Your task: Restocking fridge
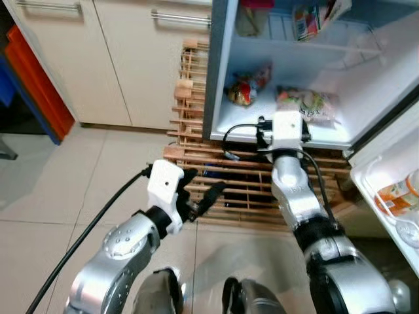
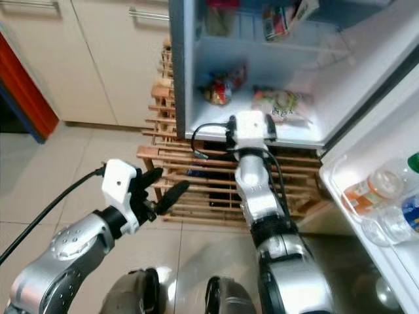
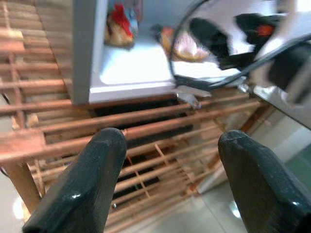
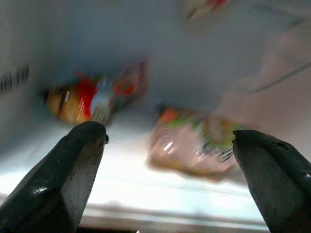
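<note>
The right gripper (image 4: 167,160) hangs at the front lip of the open fridge (image 1: 219,78), its two black fingers spread wide with nothing between them, pointed at the pale packet (image 1: 306,103) lying flat on the bottom shelf. Just beside that, nearer the fridge's left wall, sits a red and yellow bag (image 1: 245,88), apart from the packet. More cartons stand on the shelf above (image 1: 313,19), and bottles (image 1: 396,194) sit in the door rack to the right. To me it looks as if an item is either just placed or about to be nudged; either way the arm should come straight out, level, without dragging the packet over the lip. The left gripper (image 1: 200,201) is also open and empty, held low in front of the wooden rack (image 1: 196,157) under the fridge.
</note>
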Robot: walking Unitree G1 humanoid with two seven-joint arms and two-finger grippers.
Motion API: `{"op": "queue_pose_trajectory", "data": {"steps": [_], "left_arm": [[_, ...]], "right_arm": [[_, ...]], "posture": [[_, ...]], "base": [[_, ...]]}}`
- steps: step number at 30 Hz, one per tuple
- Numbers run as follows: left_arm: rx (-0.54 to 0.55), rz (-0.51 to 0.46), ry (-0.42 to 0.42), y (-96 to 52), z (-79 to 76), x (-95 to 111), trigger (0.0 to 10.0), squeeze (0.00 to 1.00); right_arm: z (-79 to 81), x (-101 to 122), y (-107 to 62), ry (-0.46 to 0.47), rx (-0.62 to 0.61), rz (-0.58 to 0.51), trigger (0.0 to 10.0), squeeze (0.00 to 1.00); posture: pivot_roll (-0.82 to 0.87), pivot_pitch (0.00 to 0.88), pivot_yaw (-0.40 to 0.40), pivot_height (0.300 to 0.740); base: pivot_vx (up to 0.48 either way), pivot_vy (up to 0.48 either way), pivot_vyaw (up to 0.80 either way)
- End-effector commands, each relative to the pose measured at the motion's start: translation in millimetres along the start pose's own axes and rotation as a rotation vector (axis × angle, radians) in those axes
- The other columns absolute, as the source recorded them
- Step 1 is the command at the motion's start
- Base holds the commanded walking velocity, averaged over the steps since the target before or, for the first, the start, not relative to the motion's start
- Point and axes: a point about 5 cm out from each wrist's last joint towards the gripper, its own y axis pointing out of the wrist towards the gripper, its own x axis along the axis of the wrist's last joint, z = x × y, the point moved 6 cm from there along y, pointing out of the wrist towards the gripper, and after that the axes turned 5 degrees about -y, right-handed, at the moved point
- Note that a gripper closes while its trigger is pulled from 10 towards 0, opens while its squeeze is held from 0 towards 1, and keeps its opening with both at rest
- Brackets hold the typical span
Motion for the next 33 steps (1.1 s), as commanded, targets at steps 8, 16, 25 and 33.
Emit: {"op": "queue_pose_trajectory", "data": {"steps": [8, 16, 25, 33], "left_arm": [[0.256, -0.049, 0.005, -21.3, 65.6, 1.4, 10.0, 0.00], [0.315, -0.130, 0.044, -1.5, 68.8, 16.6, 10.0, 0.00], [0.322, -0.194, 0.035, 25.2, 60.8, 26.6, 10.0, 0.00], [0.333, -0.232, 0.052, 34.2, 64.8, 32.5, 10.0, 0.00]], "right_arm": [[-70.3, -37.8, -56.4, -0.124, -0.134, 0.021, 10.0, 0.00], [-99.6, -57.6, -91.7, -0.100, -0.169, 0.121, 10.0, 0.00], [-90.1, -65.4, -82.9, 0.005, -0.086, 0.174, 10.0, 0.00], [-76.1, -67.6, -78.3, 0.011, -0.019, 0.191, 10.0, 0.00]], "posture": [[-0.01, 0.000, -0.018, 0.740], [-0.05, 0.000, -0.001, 0.740], [-0.07, 0.000, -0.004, 0.740], [-0.08, 0.000, -0.003, 0.740]], "base": [[0.000, 0.000, 0.00], [0.000, 0.000, 0.00], [-0.139, -0.152, 0.00], [-0.271, -0.319, 0.00]]}}
